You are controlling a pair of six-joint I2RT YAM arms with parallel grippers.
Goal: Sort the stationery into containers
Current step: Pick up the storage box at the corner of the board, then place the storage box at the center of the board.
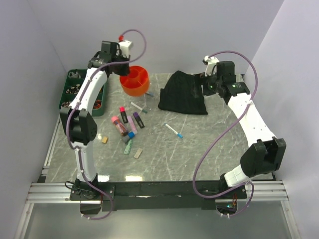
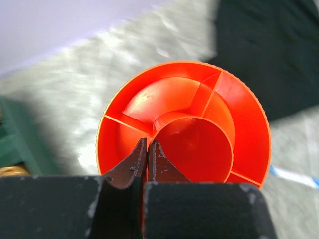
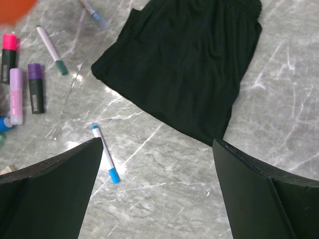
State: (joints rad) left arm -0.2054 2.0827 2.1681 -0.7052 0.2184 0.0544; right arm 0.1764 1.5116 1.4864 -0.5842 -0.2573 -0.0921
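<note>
Orange tub hangs mouth-up off the table from the left gripper, whose tips pinch the wall between the centre well and the outer ring. Left fingers are pressed nearly together, with only a thin orange sliver in the slit; they pinch the tub's wall. Green tray is off to that gripper's left, near the tub.

Right gripper is spread wide, holds nothing, and hangs over the near edge of the black fabric. Blue-capped pen lies just beside the finger on the wrist view's left, long axis diagonal, cap end toward the wrist. Green-capped pen is farther out on that side, roughly parallel, cap also toward the wrist. Pink marker, lilac marker and purple marker lie side by side beyond that finger, axes pointing away from the wrist, caps at the far end. Tan eraser is well apart from both grippers, toward the arm bases.
</note>
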